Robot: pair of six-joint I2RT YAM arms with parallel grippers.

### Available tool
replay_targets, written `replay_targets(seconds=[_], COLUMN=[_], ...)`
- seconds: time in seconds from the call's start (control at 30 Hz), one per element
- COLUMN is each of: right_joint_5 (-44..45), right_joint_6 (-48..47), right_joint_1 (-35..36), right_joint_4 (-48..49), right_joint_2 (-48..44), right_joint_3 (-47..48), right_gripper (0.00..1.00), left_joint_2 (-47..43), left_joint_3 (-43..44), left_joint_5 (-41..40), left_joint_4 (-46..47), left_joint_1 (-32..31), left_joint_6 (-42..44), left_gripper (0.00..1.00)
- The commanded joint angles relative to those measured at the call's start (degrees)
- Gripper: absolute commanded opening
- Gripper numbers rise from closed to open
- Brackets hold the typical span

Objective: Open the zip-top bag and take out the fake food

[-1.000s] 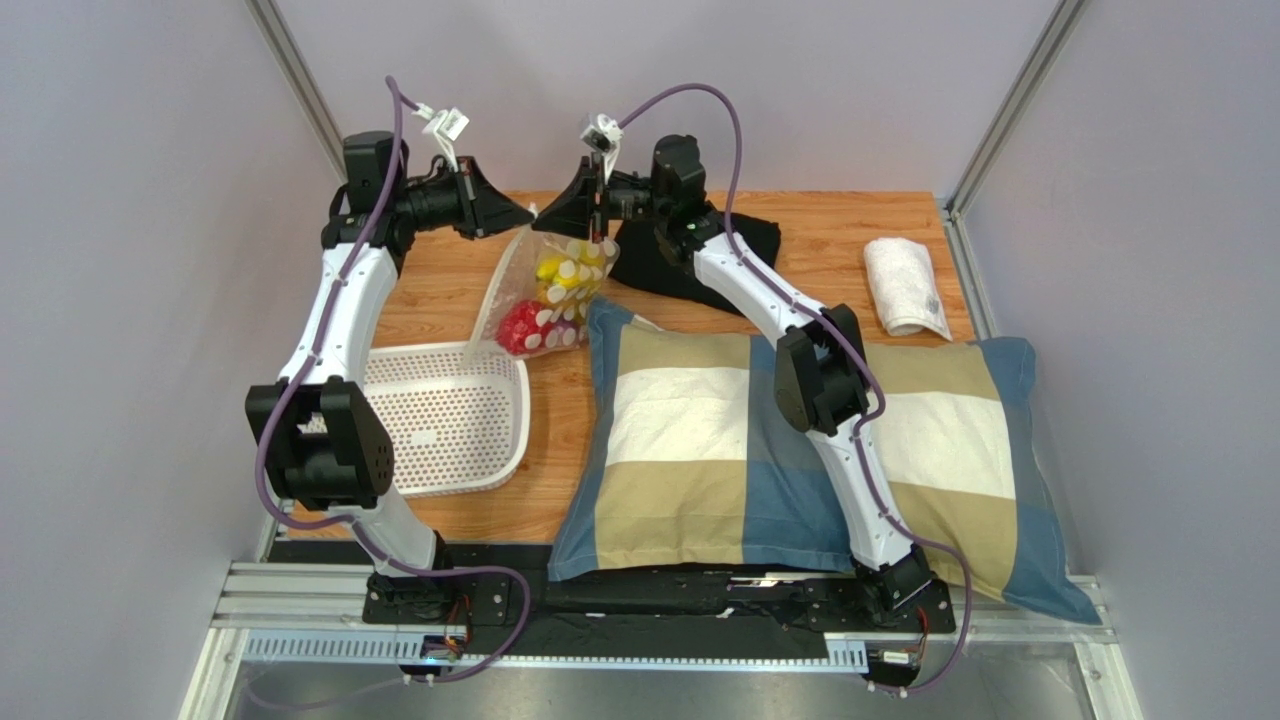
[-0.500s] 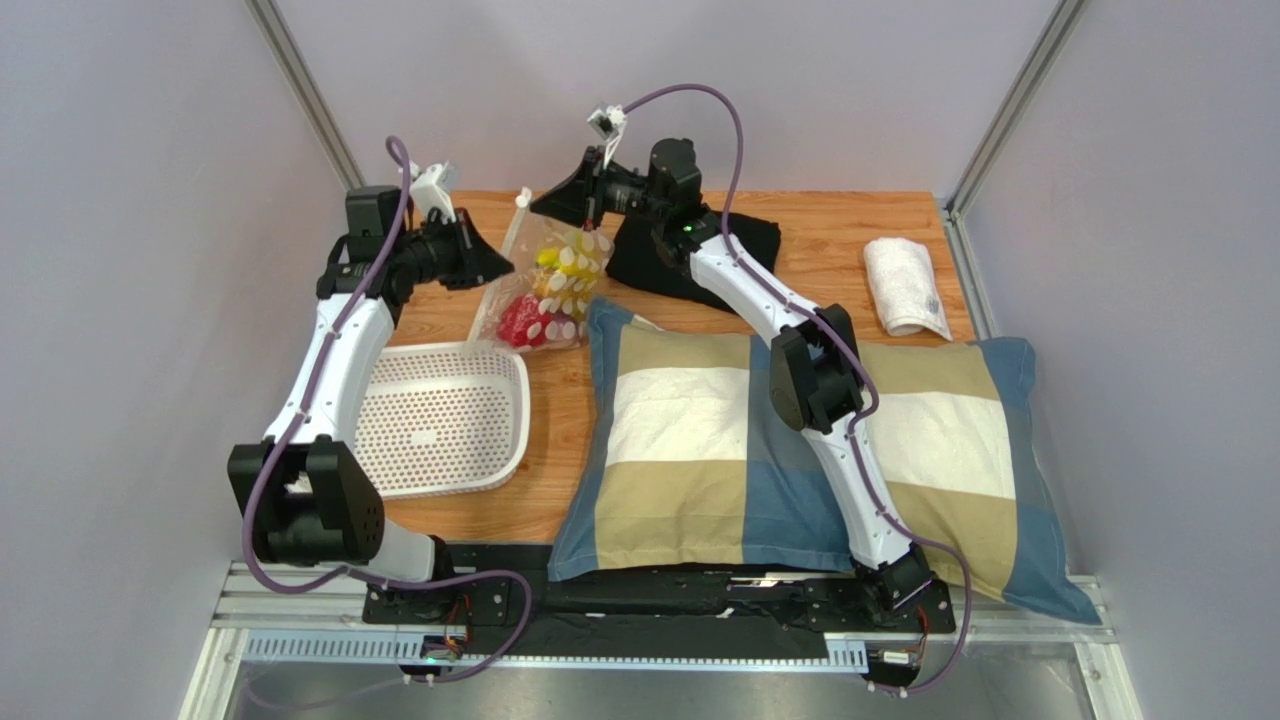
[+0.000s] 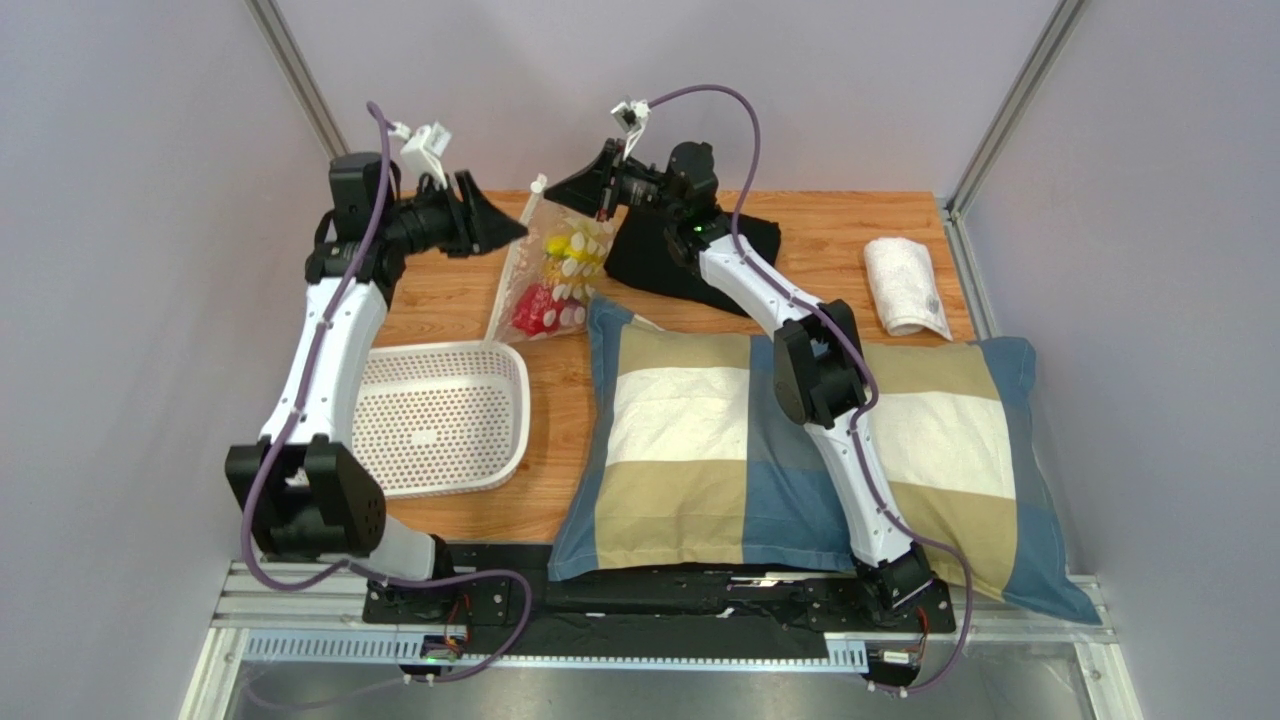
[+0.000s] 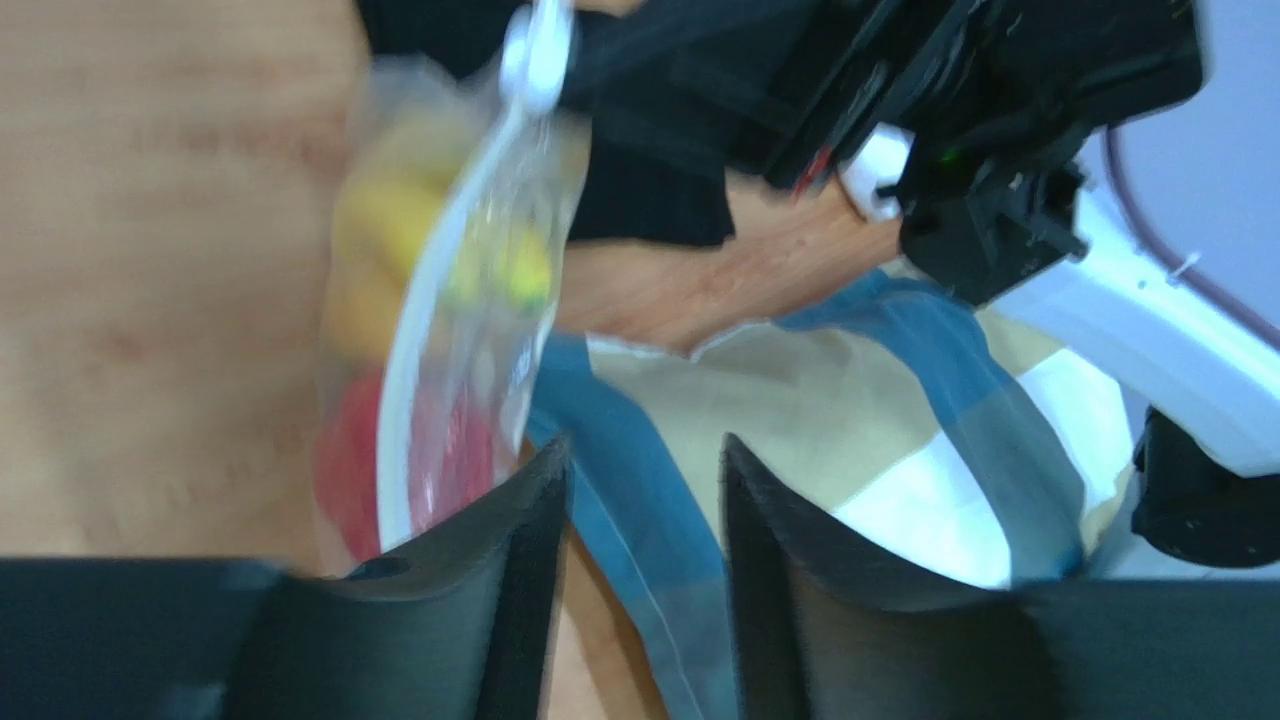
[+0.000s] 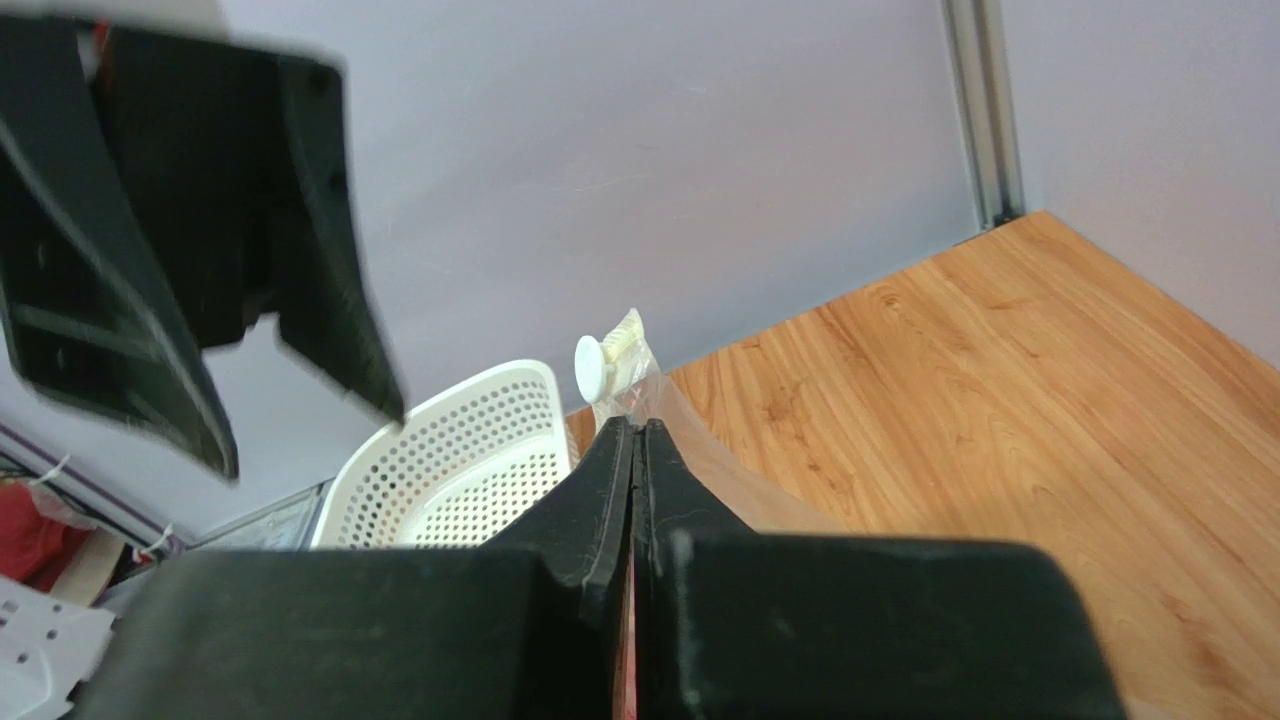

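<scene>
Zip-top bag sits upper centre in the top view, at the back of the tabletop, between the 2 pincers.

- Long axis runs roughly top-to-bottom of the frame with a slight lean: upper end to the right, lower end to the left. The lower end is just beside the pillow's upper-left corner.
- A white zip strip runs down the bag's left edge in that view, so the mouth side faces frame-left. The slider is at the strip's upper end. Cannot tell if the zip is parted.
- Fake food is all inside: yellow pieces in the upper half, a red piece in the lower half. The other pieces are too blurred to tell apart.
- Right pincer: fingers pressed flat together on the bag's film at its upper end, with the slider just past the tips.
- Left pincer: narrow gap, nothing between the fingers, pillow and tabletop visible through it. In the left wrist view the bag's zip edge runs down beside and behind the left-hand finger. Cannot tell if they touch.

Also on the tabletop: a white perforated tray at centre left, a black cloth under the right arm at upper centre, and a rolled white towel at upper right.
</scene>
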Motion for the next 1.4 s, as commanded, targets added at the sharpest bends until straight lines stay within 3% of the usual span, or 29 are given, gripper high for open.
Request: replay_targets(seconds=[0.0,0.17,0.4,0.5,0.67,1.0,1.23,1.37], right_joint_5=[-3.83,-5.69,-7.18,-7.62,-7.53,-7.27,-6.92,-7.09], right_joint_6=[0.36,1.59,2.91,3.43,3.70,4.14,5.02,5.02], right_joint_1=[0.63,0.63,0.63,0.63,0.71,0.80,0.80,0.80], right_joint_4=[5.85,7.08,8.66,9.01,8.92,9.19,9.63,9.54], right_joint_2=[-3.32,-3.06,-2.80,-2.71,-2.71,-2.62,-2.09,-2.01], right_joint_3=[-1.93,-1.58,-1.41,-1.50,-1.15,-1.23,-0.27,-0.18], right_gripper=[0.00,0.00,0.00,0.00,0.00,0.00,0.00,0.00], left_joint_2=[9.57,15.29,17.93,18.11,18.81,18.99,18.46,18.55], left_joint_3=[11.50,15.30,15.14,13.82,12.68,11.88,12.14,11.62], left_joint_5=[8.65,8.92,11.03,13.75,18.76,19.12,17.10,16.74], left_joint_4=[6.49,8.60,11.94,17.39,23.18,23.37,17.50,17.39], left_joint_1=[0.73,1.43,1.96,1.96,1.96,0.99,0.46,0.37], left_joint_6=[-6.05,-7.03,-8.87,-11.07,-14.31,-14.50,-10.73,-10.37], left_gripper=[0.61,0.48,0.54,0.54,0.44,0.37,0.50,0.43])
